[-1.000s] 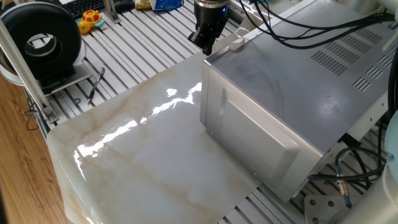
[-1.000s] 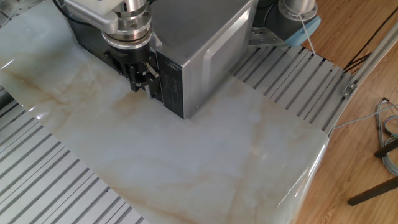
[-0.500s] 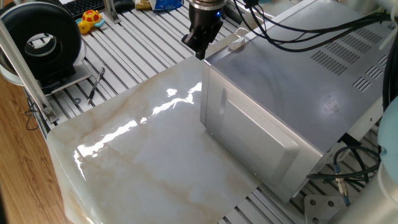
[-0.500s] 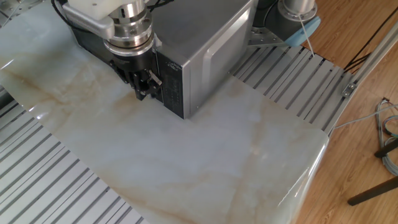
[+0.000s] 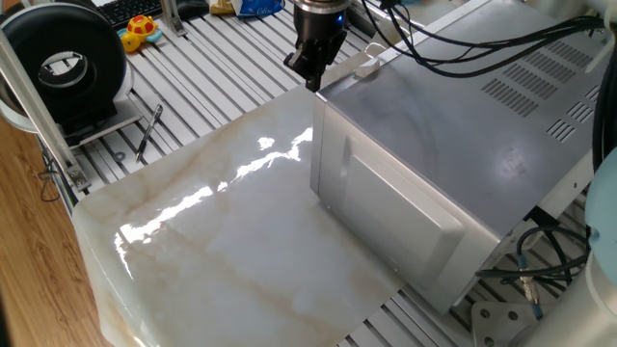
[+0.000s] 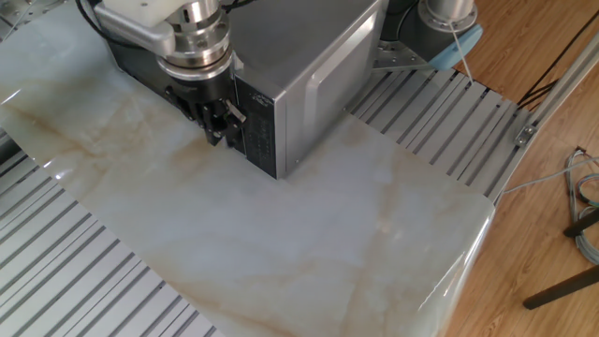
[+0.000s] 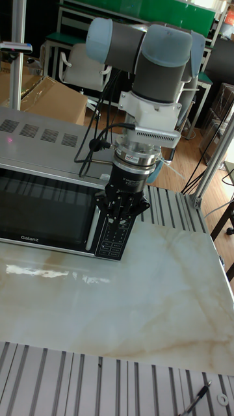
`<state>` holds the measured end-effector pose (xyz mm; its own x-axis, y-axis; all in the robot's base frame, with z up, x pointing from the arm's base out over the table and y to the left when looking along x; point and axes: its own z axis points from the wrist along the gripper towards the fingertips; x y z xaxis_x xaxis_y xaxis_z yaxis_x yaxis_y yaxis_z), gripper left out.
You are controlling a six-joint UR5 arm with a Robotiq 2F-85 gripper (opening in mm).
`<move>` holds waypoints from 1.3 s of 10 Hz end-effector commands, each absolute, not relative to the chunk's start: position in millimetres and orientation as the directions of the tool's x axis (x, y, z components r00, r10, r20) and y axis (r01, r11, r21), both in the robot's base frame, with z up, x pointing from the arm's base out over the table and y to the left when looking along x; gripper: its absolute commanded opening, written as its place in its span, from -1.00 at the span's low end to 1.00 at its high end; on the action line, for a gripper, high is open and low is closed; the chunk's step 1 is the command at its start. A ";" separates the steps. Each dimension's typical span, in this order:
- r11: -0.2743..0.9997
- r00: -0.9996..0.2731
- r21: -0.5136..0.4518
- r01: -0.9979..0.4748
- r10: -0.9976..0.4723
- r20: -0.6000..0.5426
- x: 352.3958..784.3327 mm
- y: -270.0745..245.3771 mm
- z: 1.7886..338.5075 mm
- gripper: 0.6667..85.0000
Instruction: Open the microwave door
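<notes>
While the arm reached down from above, the tool [image 7: 121, 224] hung in front of the control panel [image 7: 112, 242] at the right end of the microwave's front, its black fingers pointing at the tabletop [image 7: 130, 299]; the fingers were closed together. In the tall fixed view, going from left to right, the microwave [image 7: 39, 140] sat at the left with vent slots along its silver top, then came the microwave door [image 7: 42, 211], a dark window in a black frame lying flush with the front and so closed, then the button panel partly hidden behind the tool, and then bare marbled tabletop. In one fixed view a black round device [image 5: 66, 60] stood at the far left on the slatted frame, a yellow toy [image 5: 141, 29] lay behind it, the tool [image 5: 310, 75] hovered just beside the microwave's near top corner, and the silver casing [image 5: 463, 125] filled the right side. In the other fixed view the tool [image 6: 215, 131] was close against the panel corner, with the tabletop [image 6: 309, 225] spreading to the right.
</notes>
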<state>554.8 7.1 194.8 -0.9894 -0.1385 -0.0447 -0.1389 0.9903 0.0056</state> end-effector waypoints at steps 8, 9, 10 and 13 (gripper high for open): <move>0.986 -0.984 0.005 -0.167 -0.167 -0.064 540.7 5.3 228.5 -0.71; 0.988 -0.987 0.014 -0.157 -0.156 -0.045 536.7 6.3 227.2 -0.71; 0.986 -0.986 0.029 -0.161 -0.160 -0.046 536.3 11.6 227.6 -0.62; 0.991 -0.989 -0.002 -0.136 -0.135 -0.066 542.8 4.1 227.8 -0.73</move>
<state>540.5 4.6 224.6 -0.9867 -0.1535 -0.0534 -0.1536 0.9881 -0.0023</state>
